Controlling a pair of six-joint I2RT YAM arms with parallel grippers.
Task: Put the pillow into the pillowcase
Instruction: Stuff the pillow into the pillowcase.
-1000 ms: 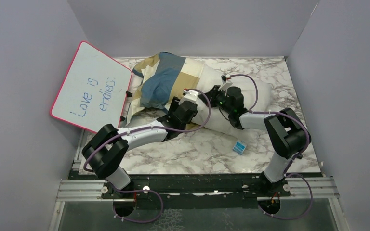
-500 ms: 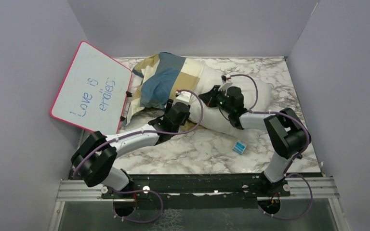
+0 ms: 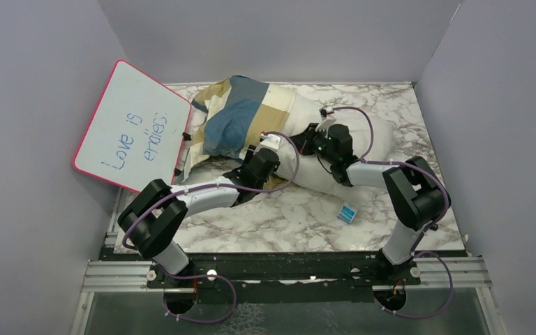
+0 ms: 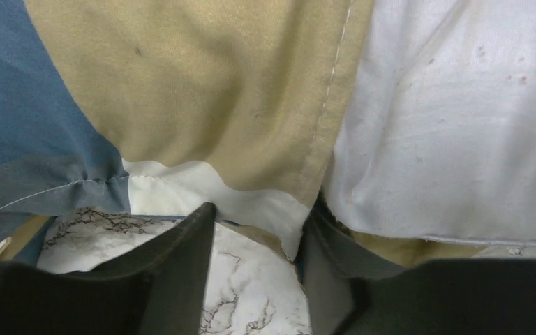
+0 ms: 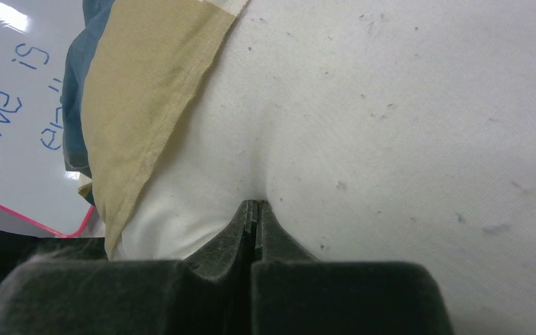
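From above, my left pincer (image 3: 273,148) has shifted slightly at the pillowcase (image 3: 234,118) hem; the pillow (image 3: 377,132) lies partly sleeved. Left wrist: jaws narrowed yet apart, straddling that hem, gripping nothing. Right wrist: my right pincer (image 5: 255,207) is closed, pressing the pillow, so I reckon pulling comes next

A robot test cell is being shown here, a lab bench and no home. Plain grey panels (image 3: 272,35) are stood beyond the left gripper (image 3: 277,142) and well off to either side of it. A marble-patterned table (image 3: 286,216) is spread beneath it. On its near side an aluminium rail (image 3: 286,276) is bolted down (purple cables (image 3: 202,310) looped below). A handwritten whiteboard (image 3: 132,125) is propped off to its left.
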